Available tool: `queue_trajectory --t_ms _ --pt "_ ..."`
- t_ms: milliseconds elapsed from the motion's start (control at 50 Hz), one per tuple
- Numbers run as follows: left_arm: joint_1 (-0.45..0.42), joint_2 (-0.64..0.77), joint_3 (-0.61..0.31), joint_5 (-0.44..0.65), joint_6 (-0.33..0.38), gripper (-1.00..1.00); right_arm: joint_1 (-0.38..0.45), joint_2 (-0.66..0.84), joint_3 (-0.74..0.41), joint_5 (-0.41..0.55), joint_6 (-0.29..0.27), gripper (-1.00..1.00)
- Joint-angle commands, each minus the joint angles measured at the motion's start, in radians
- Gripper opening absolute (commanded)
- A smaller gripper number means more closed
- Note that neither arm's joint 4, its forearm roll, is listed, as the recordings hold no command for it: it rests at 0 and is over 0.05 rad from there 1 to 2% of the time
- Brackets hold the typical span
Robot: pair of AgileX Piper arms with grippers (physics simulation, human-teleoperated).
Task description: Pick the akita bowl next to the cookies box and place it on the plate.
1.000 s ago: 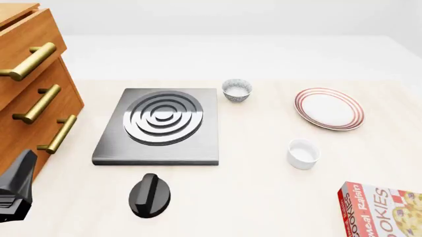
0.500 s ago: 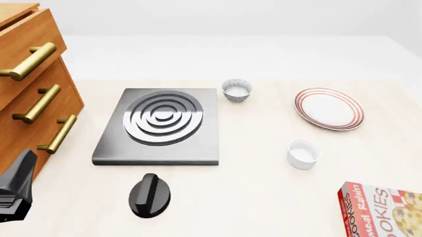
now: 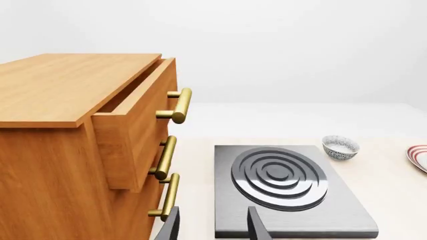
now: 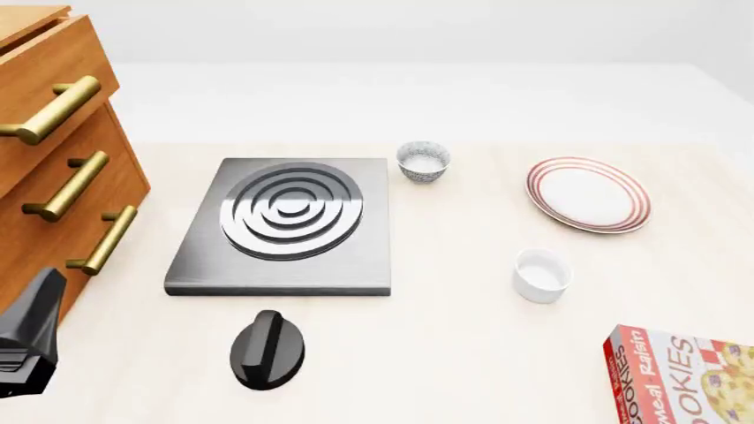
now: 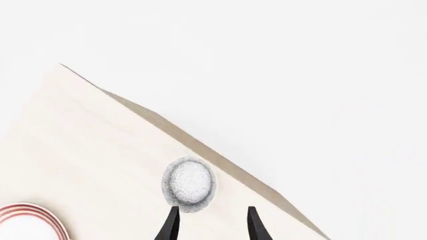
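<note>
Movement is not seen over the last second in the front view, so the pick is judged not yet begun; the left gripper (image 3: 212,231) and right gripper (image 5: 212,229) are held apart, empty; the speckled round bowl (image 5: 189,184), likely the one meant, is found near the table (image 5: 100,150) edge, ahead of the right gripper, apart from the glossy red-ringed plate (image 4: 588,194); the flat cardboard box (image 4: 683,375) is cut off at the front view's corner; a twin bowl (image 4: 423,162) is set beside the ridged metal hob (image 4: 289,225).
</note>
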Motion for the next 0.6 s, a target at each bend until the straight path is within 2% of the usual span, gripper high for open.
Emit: queue_trajectory --t_ms 20,220,280,600 --pt "0.000 0.000 0.000 0.000 0.000 1.00 0.043 0.032 0.075 -0.112 -0.004 1.00" --pt "0.000 0.000 0.000 0.000 0.000 1.00 0.059 0.090 0.071 -0.146 -0.014 1.00" --pt "0.000 0.000 0.000 0.000 0.000 1.00 0.073 0.103 0.079 -0.162 0.001 1.00" --pt "0.000 0.000 0.000 0.000 0.000 1.00 0.043 0.144 0.164 -0.246 -0.026 1.00"
